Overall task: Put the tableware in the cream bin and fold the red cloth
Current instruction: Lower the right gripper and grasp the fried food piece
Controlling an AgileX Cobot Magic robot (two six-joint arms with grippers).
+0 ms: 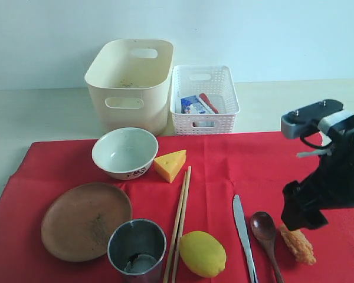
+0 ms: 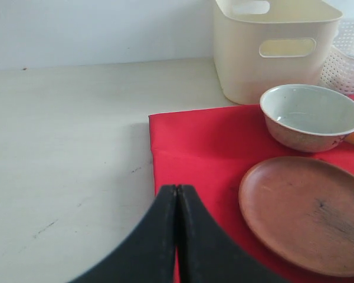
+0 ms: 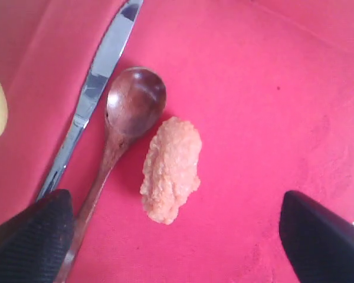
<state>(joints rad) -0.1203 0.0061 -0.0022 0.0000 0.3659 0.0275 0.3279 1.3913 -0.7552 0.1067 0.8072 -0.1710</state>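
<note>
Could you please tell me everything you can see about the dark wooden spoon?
The dark wooden spoon is one piece of glossy, deep brown wood: an oval, empty bowl tapering into a slim handle. It lies flat on the red cloth, bowl facing up, between the metal knife and a crumbly orange food piece. Whether its bowl touches either neighbour is unclear.

Red cloth [image 1: 224,159] lies spread flat. On it: pale bowl [image 1: 125,152], brown plate [image 1: 85,221], steel cup [image 1: 137,247] (upright), paired chopsticks [image 1: 180,218], knife [image 1: 243,233], dark wooden spoon [image 1: 265,233]. Cream bin [image 1: 130,82] stands upright at its far edge.
</note>
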